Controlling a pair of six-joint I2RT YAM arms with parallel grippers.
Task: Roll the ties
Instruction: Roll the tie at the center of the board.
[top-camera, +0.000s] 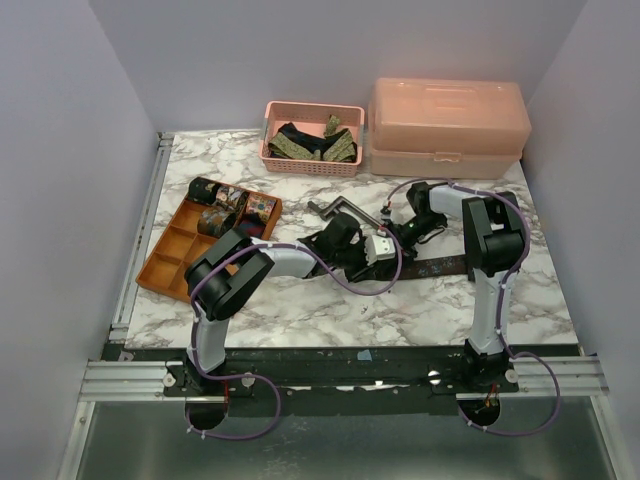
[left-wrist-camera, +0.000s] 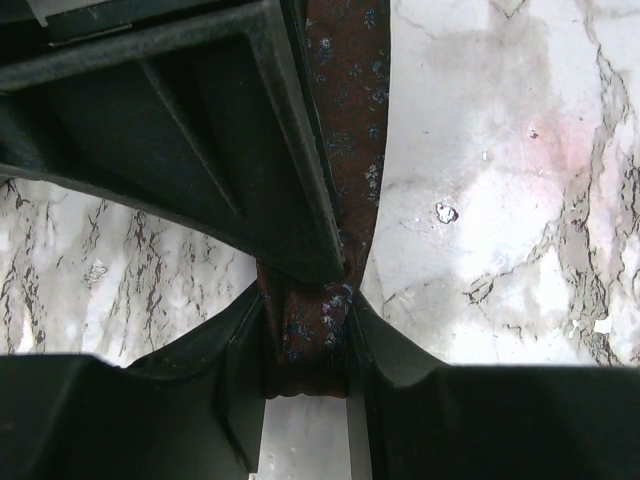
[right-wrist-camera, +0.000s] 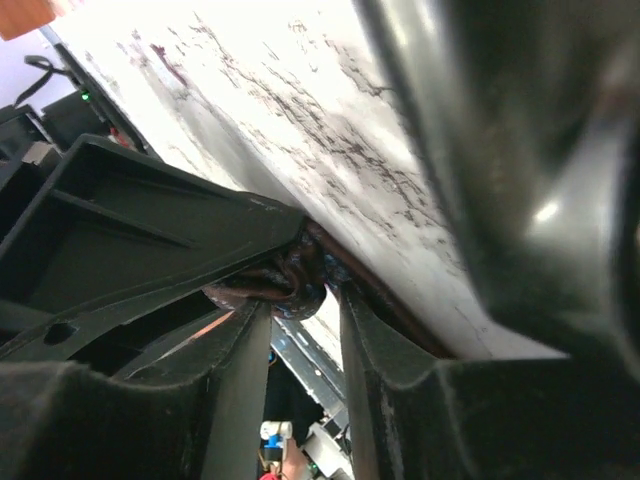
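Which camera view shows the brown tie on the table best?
Left wrist view: the brown tie runs up the middle, pattern clear, pinched in the left end effector. Top external shows only a dark strip of it; right wrist, a blurred dark bunch.

No legible txt, labels or nos. in any view.

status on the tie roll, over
left pincer shut on brown tie. right pincer at its bunched end, grip unclear. metal bar just behind.
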